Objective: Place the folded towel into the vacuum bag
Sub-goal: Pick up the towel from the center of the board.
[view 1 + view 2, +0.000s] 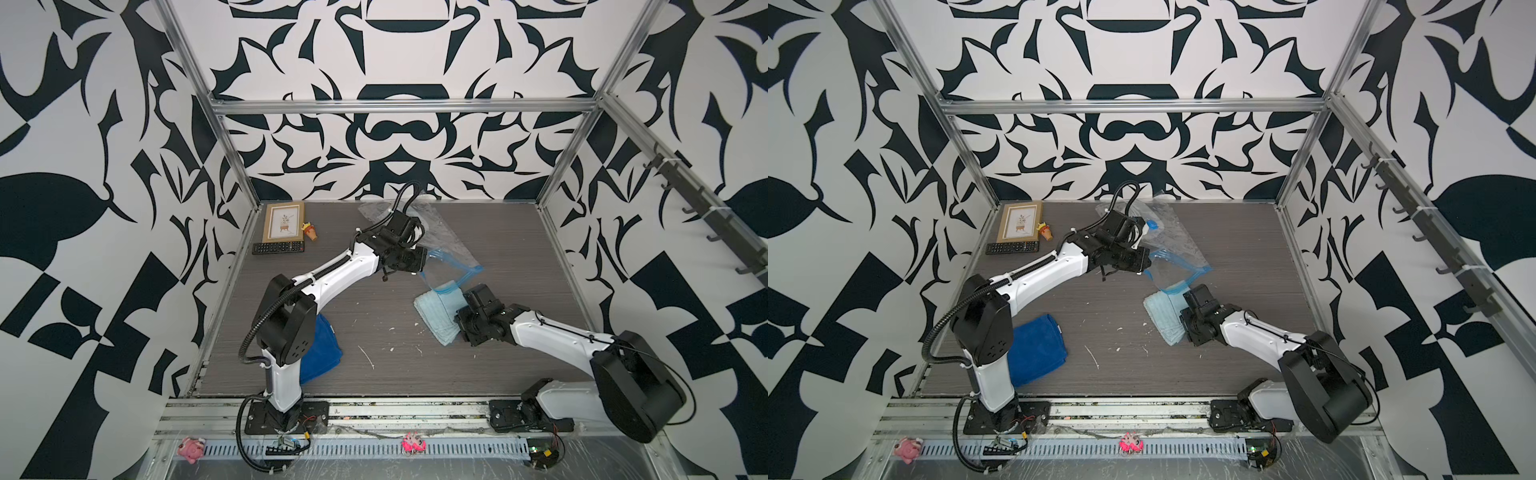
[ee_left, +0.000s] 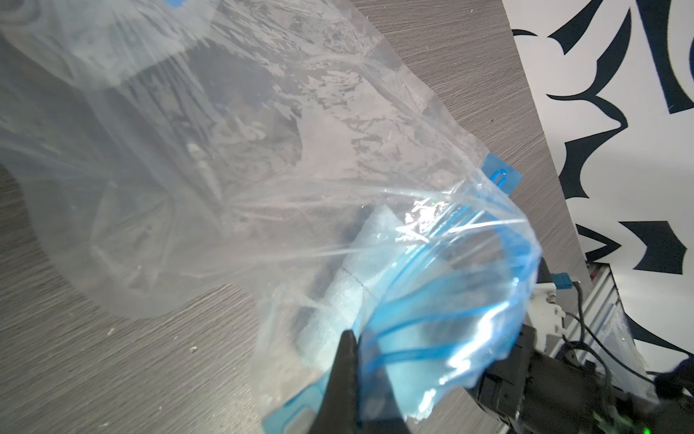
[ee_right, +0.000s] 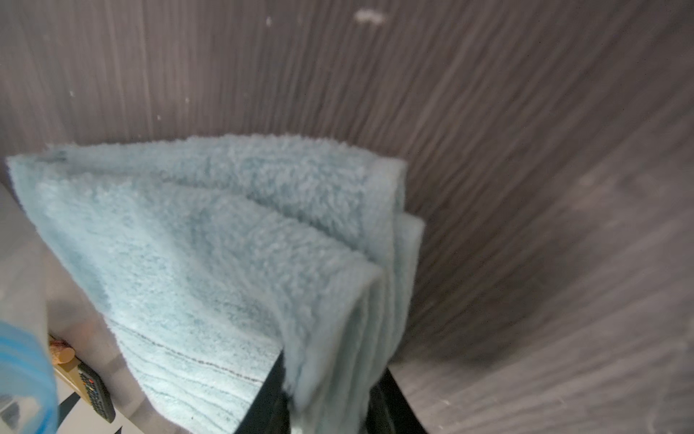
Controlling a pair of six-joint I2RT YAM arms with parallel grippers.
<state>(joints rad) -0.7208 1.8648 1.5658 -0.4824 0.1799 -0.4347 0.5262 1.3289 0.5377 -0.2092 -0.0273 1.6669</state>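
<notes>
Since the left gripper (image 2: 353, 340) pinched the bag (image 2: 233, 158) open by its lip, the right gripper (image 3: 332, 383), clamped on the towel (image 3: 210, 240), had an easy target, I reckon.

Both top views are looking steeply down from high over the grey wood-grain tabletop (image 1: 415, 374). Wrist cameras are looking closely past the left gripper (image 2: 355, 349) and right gripper (image 3: 332, 387), both catching the clear crinkly plastic vacuum bag (image 2: 225, 150) and pale blue folded terry towel (image 3: 225, 244).
</notes>
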